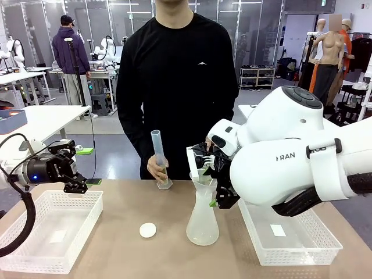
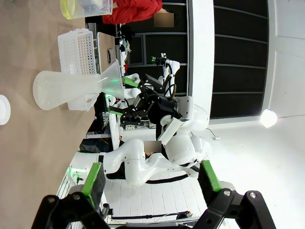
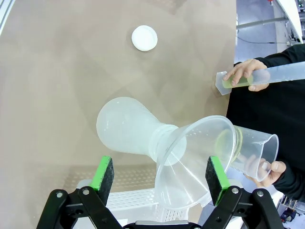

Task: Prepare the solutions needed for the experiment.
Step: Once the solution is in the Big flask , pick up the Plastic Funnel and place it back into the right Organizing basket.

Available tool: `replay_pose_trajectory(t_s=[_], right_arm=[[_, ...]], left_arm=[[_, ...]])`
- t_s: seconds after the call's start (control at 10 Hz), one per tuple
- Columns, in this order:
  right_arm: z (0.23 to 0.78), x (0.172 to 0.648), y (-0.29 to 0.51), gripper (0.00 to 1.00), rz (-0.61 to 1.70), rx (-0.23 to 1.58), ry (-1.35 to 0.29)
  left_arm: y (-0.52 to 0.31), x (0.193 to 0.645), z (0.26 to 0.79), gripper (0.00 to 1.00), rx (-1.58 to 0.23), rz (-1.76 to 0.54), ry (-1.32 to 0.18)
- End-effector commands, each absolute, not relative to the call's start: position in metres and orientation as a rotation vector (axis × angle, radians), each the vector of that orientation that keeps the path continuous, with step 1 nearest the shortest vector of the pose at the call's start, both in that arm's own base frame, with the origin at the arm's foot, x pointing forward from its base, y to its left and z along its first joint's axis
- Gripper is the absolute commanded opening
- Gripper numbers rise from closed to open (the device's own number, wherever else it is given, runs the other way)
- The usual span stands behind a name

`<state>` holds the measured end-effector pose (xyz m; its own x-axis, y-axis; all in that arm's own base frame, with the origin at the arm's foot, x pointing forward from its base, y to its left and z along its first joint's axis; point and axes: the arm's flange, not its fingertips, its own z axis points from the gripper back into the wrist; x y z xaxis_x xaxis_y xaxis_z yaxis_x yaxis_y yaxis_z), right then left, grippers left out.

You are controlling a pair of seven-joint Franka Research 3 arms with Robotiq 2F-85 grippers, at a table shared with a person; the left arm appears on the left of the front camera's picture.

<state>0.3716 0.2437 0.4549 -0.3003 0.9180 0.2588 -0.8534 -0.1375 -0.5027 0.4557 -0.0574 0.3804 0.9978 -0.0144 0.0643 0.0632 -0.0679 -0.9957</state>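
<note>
Currently hovering the left gripper (image 1: 81,185) above the far right corner of the white basket (image 1: 64,193) at the table's left side, holding its fingers spread wide. Positioning the right gripper (image 3: 159,174) at the clear funnel (image 3: 190,157) seated in the neck of the frosted conical flask (image 1: 203,224), holding the green pads (image 3: 104,172) spread apart, one to each side of the funnel. Leaving contact between pads and funnel undetermined from the right wrist view. Standing the flask upright on the tan table (image 1: 116,209), between the basket and a white tray (image 1: 296,254), with a small white disc (image 1: 147,230) lying just beside it. Carrying the solutions (image 3: 239,82) as a shallow pale yellow-green layer at the base of a graduated cylinder (image 1: 157,148). Gripping that cylinder low down in the person's hand (image 1: 156,168), setting its base at the table's far edge, just behind the flask. Holding a clear beaker (image 3: 257,148) in the person's other hand (image 3: 274,169), close against the funnel's rim, showing a yellow-green tint seen through the funnel wall.
</note>
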Motion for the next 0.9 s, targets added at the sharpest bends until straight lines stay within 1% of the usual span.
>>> replay_pose_trajectory(t_s=[0.0,0.2,0.3,0.4,0.6,0.8], right_arm=[[0.474,0.362,0.241,1.0,1.803,-0.168,-0.648],[0.506,0.353,0.213,1.0,1.666,-0.185,-0.725],[0.516,0.353,0.194,1.0,1.612,-0.171,-0.771],[0.525,0.353,0.173,1.0,1.509,-0.136,-0.799],[0.535,0.358,0.129,1.0,1.186,-0.022,-0.716],[0.533,0.364,0.097,1.0,0.928,0.131,-0.633]], left_arm=[[-0.057,0.455,0.382,1.0,-1.64,-0.071,-0.035],[-0.057,0.455,0.382,1.0,-1.64,-0.071,-0.035],[-0.057,0.455,0.382,1.0,-1.64,-0.071,-0.035],[-0.057,0.455,0.382,1.0,-1.64,-0.071,-0.035],[-0.057,0.455,0.382,1.0,-1.64,-0.071,-0.035],[-0.057,0.455,0.382,1.0,-1.64,-0.071,-0.035]])
